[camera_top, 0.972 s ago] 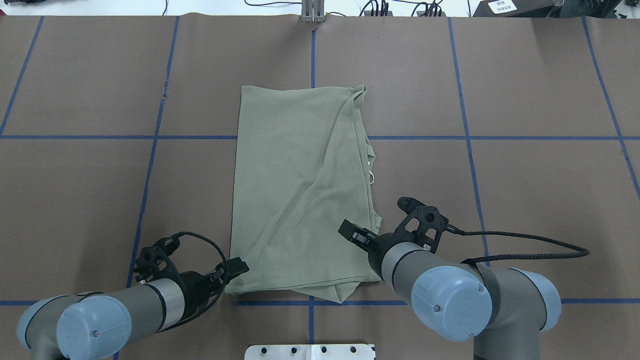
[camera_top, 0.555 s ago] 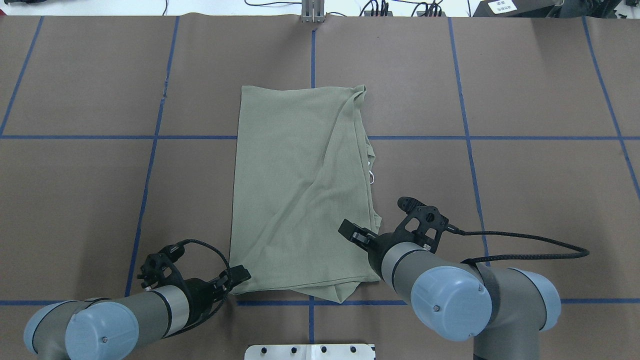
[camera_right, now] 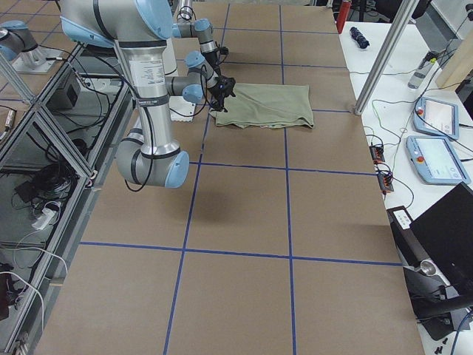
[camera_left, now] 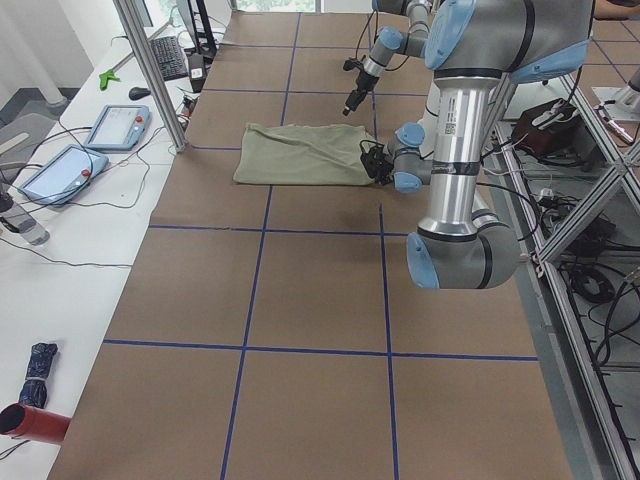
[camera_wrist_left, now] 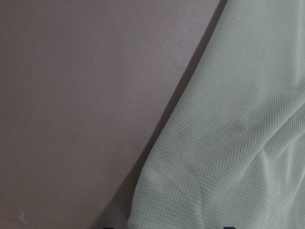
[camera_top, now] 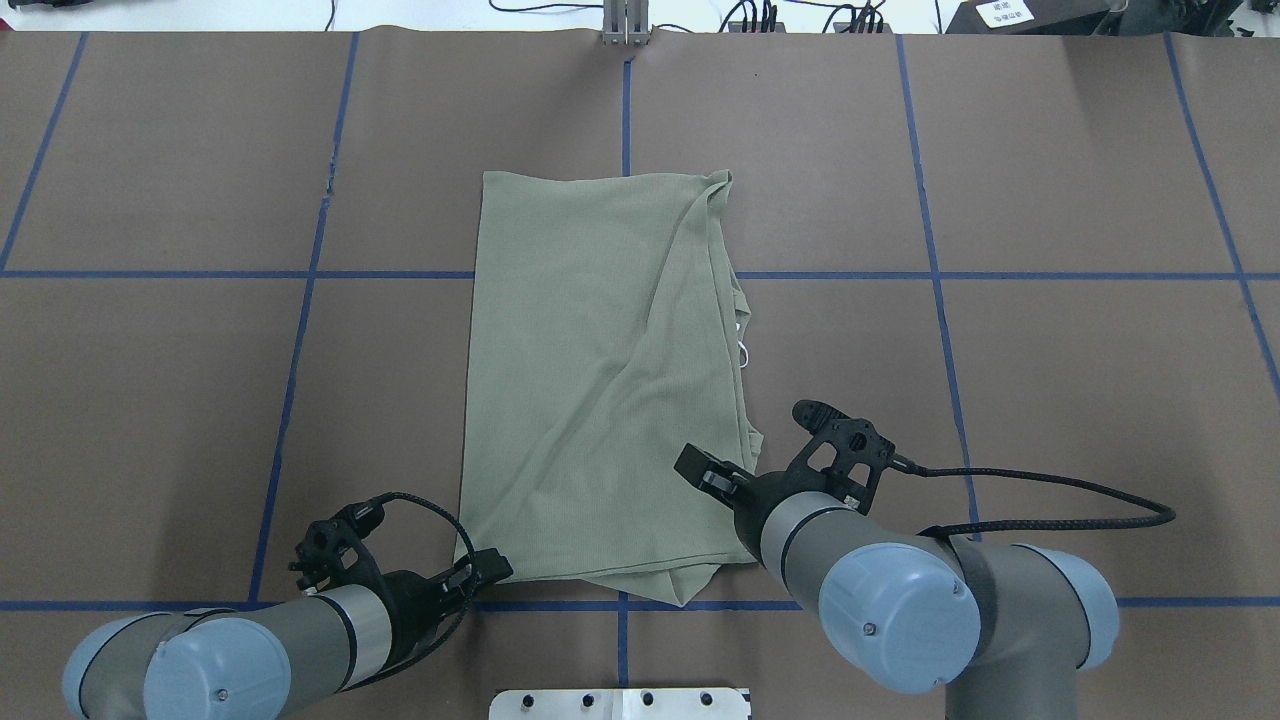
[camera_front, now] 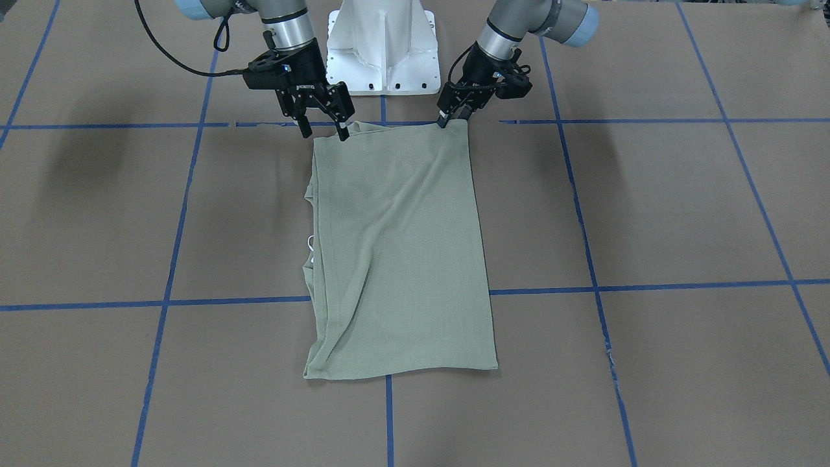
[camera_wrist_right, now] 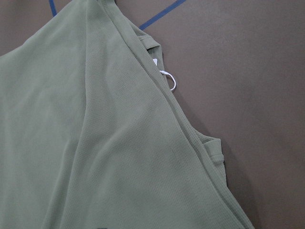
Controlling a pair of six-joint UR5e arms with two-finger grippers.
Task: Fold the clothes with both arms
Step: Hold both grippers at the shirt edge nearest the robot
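Squarely at the middle of the brown-covered table (camera_front: 648, 214), a sage-green shirt (camera_front: 395, 246) is seen laid flat and folded lengthwise into a long rectangle, its near edge lying just short of the white base pedestal (camera_front: 382, 45). The left gripper (camera_front: 446, 119) is set low at the shirt's near corner on the robot's left, at the very edge of the cloth. Its jaws are shown edge-on from the front, but two dark fingertips are glimpsed well apart at the bottom of the left wrist view, with the knit between them, so they are read as spread. The right gripper (camera_front: 322, 131) is held at the opposite near corner, its fingers (camera_front: 341, 126) parted wide and pointed down at the hem, with nothing clamped between them. Along the shirt's right-hand side the layered edges are stepped, and a small white loop (camera_wrist_right: 171, 83) is seen poking out. Blue tape lines (camera_front: 648, 285) are marked across the table.
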